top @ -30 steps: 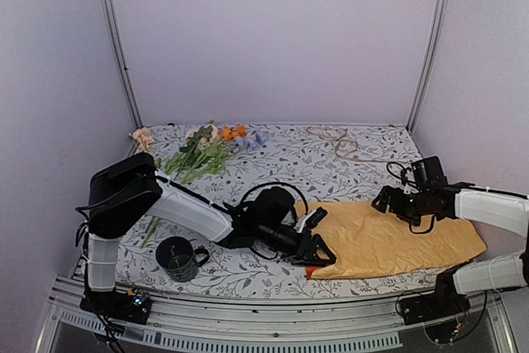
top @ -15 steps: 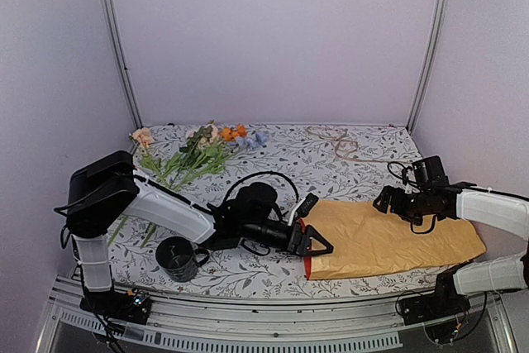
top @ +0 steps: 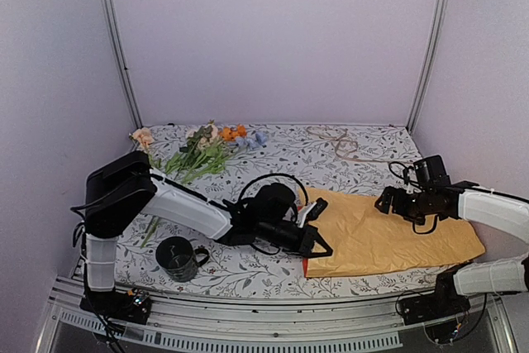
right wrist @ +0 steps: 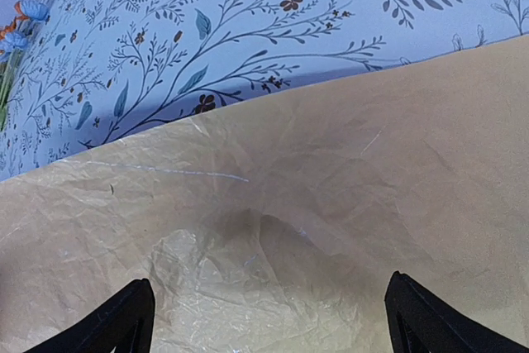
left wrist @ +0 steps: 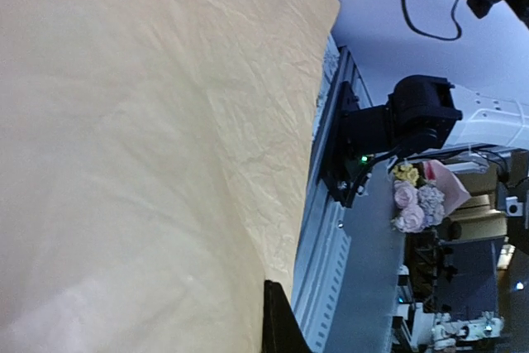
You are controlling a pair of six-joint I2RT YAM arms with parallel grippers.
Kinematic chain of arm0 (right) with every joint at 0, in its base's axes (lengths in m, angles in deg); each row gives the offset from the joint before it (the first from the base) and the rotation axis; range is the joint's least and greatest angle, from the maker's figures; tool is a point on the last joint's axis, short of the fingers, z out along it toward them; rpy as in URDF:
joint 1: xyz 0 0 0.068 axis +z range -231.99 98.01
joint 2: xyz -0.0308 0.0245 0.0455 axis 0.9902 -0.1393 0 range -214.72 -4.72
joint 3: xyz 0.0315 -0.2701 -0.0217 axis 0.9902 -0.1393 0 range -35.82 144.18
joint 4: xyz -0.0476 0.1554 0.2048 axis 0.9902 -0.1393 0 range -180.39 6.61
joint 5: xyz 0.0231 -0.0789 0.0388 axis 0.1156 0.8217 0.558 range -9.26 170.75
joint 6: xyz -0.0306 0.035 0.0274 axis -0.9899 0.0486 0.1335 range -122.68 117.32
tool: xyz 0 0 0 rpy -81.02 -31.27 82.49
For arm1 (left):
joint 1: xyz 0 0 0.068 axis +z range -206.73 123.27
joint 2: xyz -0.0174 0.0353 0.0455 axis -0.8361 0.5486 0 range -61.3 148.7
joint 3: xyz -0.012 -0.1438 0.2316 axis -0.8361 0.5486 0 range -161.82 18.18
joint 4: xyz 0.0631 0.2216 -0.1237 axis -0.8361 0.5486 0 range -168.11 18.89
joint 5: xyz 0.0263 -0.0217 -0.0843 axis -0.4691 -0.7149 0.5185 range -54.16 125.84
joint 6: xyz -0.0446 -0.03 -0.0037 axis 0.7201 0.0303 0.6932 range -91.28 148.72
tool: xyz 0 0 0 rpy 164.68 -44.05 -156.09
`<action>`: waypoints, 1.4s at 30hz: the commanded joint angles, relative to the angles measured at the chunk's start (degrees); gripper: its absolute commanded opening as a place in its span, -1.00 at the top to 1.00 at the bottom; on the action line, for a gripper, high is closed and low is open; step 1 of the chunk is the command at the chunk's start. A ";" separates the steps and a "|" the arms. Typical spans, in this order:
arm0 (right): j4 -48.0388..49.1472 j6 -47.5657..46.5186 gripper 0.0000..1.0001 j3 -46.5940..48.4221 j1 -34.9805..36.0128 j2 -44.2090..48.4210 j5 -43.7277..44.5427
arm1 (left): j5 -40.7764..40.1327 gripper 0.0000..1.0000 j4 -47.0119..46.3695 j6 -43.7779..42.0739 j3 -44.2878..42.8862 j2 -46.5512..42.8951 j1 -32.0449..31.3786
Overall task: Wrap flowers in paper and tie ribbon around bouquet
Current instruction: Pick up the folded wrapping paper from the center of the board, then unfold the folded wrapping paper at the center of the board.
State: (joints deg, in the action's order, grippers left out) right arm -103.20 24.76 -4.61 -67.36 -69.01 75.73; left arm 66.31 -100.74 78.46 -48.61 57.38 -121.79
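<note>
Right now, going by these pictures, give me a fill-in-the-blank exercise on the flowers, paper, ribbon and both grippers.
1. The flowers lie unwrapped toward the far ____ corner of the table.
2. The right gripper hovers with jaws ____ above the paper.
3. The left gripper is shut on the paper's ____ edge.
4. The ribbon lies loose on the table's far ____ side.
Missing words: left; open; left; right.
</note>
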 commanded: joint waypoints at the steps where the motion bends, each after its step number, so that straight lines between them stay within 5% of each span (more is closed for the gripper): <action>1: -2.98 -1.34 -1.00 5.27 0.38 3.38 0.28 | -16.64 1.00 21.82 -12.95 -6.09 -11.07 3.05; 4: -6.18 -2.60 -1.00 9.89 0.33 6.13 0.27 | -31.35 1.00 35.77 -18.05 -11.16 -16.86 7.97; 9: -10.50 -6.37 -0.98 17.43 0.32 10.58 -0.36 | -66.87 1.00 52.61 -29.75 -23.09 -21.74 10.82; 13: -11.13 -7.95 -0.98 20.91 0.39 12.22 -2.90 | -95.65 1.00 50.59 -42.42 -30.54 -21.57 6.96; 15: -10.91 -8.10 -0.98 21.93 0.34 12.79 -3.93 | -102.10 1.00 29.29 -62.31 -24.55 -23.39 2.69; 18: -10.49 -8.56 -0.98 22.47 0.31 13.26 -4.87 | -101.25 1.00 -28.46 -115.33 -8.88 -22.30 -4.07; 21: -9.82 -8.74 -0.98 22.44 0.32 14.22 -5.82 | -96.93 1.00 -68.57 -157.40 -7.23 -11.17 -9.36; 23: -9.37 -8.34 -0.98 22.22 0.25 14.87 -5.50 | -94.50 1.00 -81.02 -173.56 -9.73 -2.02 -11.84; 26: -9.82 -7.77 -0.98 22.34 0.26 15.38 -2.91 | -94.03 1.00 -65.26 -164.93 -4.76 -0.43 -13.94; 31: -10.93 -8.26 -0.99 22.91 0.22 14.02 -3.41 | -86.36 1.00 10.90 -101.25 -13.95 -9.39 -16.58; 32: -11.43 -9.17 -0.99 23.35 0.22 13.15 -4.30 | -83.28 1.00 19.51 -94.50 -17.04 -9.39 -16.81; 42: -19.74 -15.75 -0.90 35.35 10.45 2.50 -7.15 | -70.42 1.00 38.69 -83.48 -17.52 -1.36 -18.82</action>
State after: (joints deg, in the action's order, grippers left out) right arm -118.48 12.57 26.03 -62.00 -64.46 69.52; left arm -11.50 -77.92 -14.70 -68.13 51.32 -139.29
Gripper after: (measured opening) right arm 0.947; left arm 0.004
